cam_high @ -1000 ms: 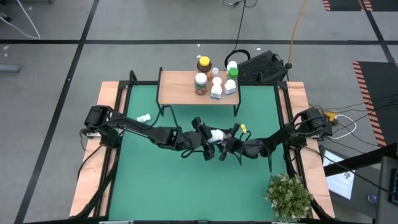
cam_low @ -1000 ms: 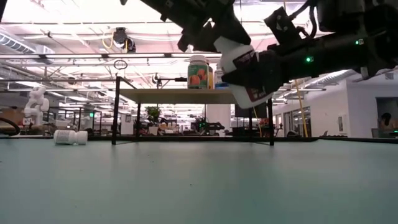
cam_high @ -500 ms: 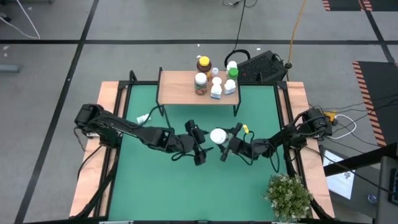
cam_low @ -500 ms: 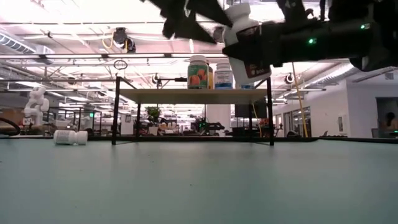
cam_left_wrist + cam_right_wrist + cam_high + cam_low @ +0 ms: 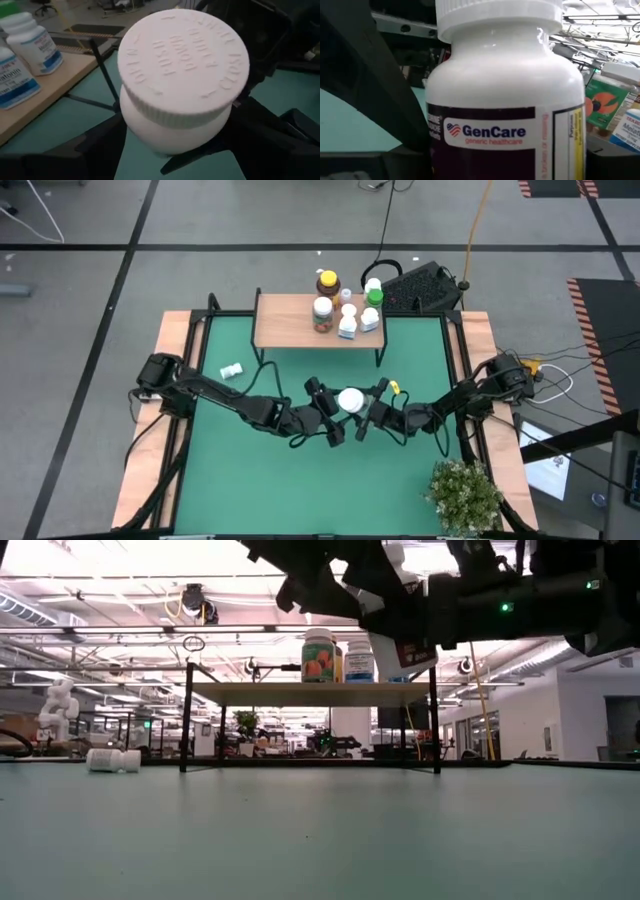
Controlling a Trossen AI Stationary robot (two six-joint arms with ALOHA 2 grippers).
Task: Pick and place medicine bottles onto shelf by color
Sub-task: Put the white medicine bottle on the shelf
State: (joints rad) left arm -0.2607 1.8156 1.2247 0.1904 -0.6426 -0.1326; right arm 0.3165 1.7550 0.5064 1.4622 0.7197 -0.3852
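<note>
Since the earlier frame the white bottle [image 5: 351,399] has gone from tilted between both arms to upright in the right gripper [image 5: 366,420], and the left gripper [image 5: 325,416] has let go and now sits just beside it with fingers spread. Right fingers pinch the bottle low on its body, cap up, held in the air above the green desk [image 5: 250,480], in front of the shelf [image 5: 290,325]. Low view shows the bottle [image 5: 400,620] roughly level with the shelf [image 5: 260,690] top or a little above. Left wrist view looks down on the embossed cap [image 5: 184,60]; right wrist view fills with the labelled body [image 5: 505,100]. Shelf already carries an orange-labelled bottle [image 5: 322,314] and small white ones [image 5: 348,323], with a green-capped one [image 5: 375,298] at its far edge. Another white bottle [image 5: 232,370] lies on its side on the desk near the left edge. Step in hand reads as hand-over still under way, carry to shelf not yet begun. Next move likely calls for the left gripper to close on the bottle, then the right to let go.
</note>
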